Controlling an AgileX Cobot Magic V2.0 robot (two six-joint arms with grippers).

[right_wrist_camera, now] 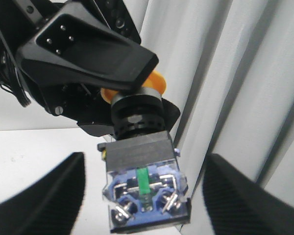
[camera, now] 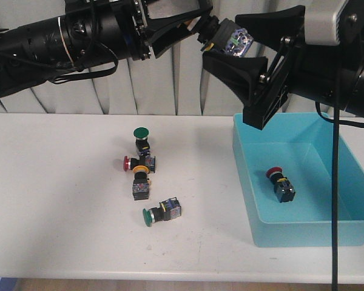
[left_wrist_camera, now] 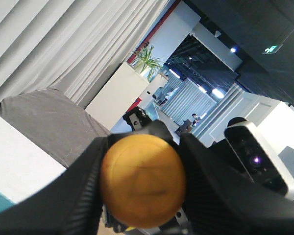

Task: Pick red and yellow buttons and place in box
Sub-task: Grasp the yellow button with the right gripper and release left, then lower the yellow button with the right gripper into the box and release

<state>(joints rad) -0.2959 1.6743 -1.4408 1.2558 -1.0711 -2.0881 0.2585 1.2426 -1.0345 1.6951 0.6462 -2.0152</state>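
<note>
Left gripper (camera: pixel 201 27) clamps yellow button (camera: pixel 230 41) by its cap, high above tabletop; right gripper (camera: pixel 255 79) spread around it, I see no contact; 1 red button (camera: pixel 281 183) in box (camera: pixel 249 182).

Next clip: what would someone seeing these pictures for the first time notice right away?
High above the table, the left end effector holds a yellow button out between the open right end effector's fingers, like a mid-air handover. Below to the right, the turquoise box holds one red button; a cluster of switches lies mid-table.
</note>
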